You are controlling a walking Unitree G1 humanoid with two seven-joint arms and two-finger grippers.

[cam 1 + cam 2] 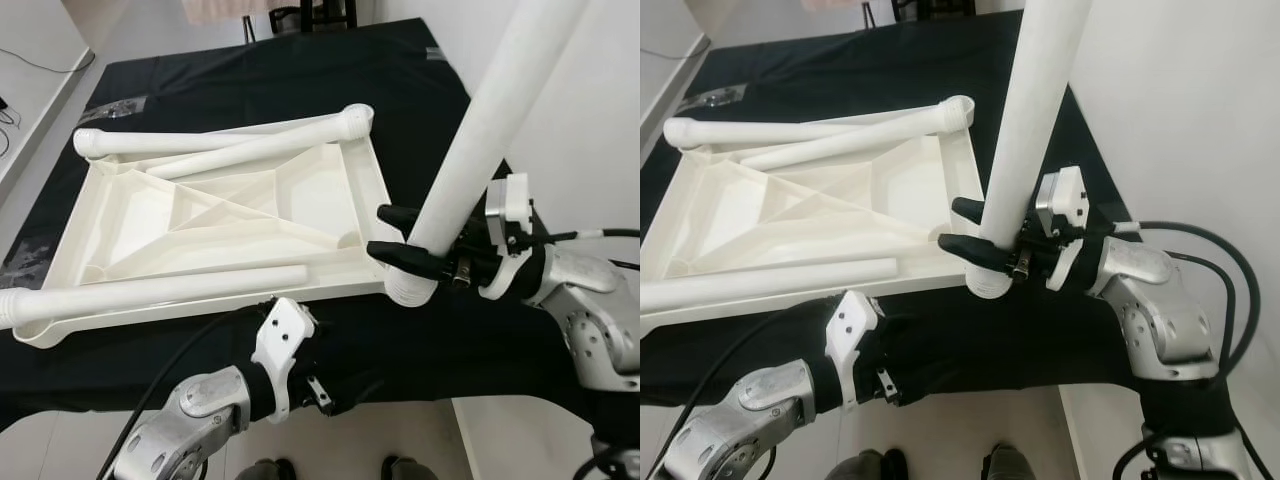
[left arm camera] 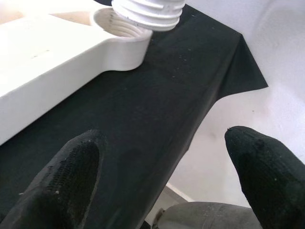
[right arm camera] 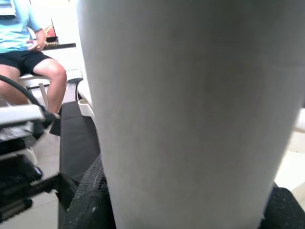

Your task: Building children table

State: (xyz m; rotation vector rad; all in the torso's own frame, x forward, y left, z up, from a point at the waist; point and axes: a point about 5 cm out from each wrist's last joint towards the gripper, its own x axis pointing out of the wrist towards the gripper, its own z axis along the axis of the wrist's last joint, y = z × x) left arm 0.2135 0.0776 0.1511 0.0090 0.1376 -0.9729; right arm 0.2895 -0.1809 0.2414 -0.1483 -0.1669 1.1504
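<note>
One smooth white plastic tabletop [image 1: 215, 215] lies underside up on a black cloth [image 1: 300, 80], its ribbed panel carrying three loose round legs, with a fourth leg [image 1: 490, 120] standing upright at its 4 o'clock corner socket [image 2: 119, 36], threaded end just above it. The right gripper [image 1: 400, 235] clamps that leg. At 6 o'clock the left gripper [image 2: 162, 167] hangs with fingers spread, holding nothing.

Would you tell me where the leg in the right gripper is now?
The leg stands nearly upright in the right gripper, its threaded end just above the socket at the tabletop's near right corner.
</note>
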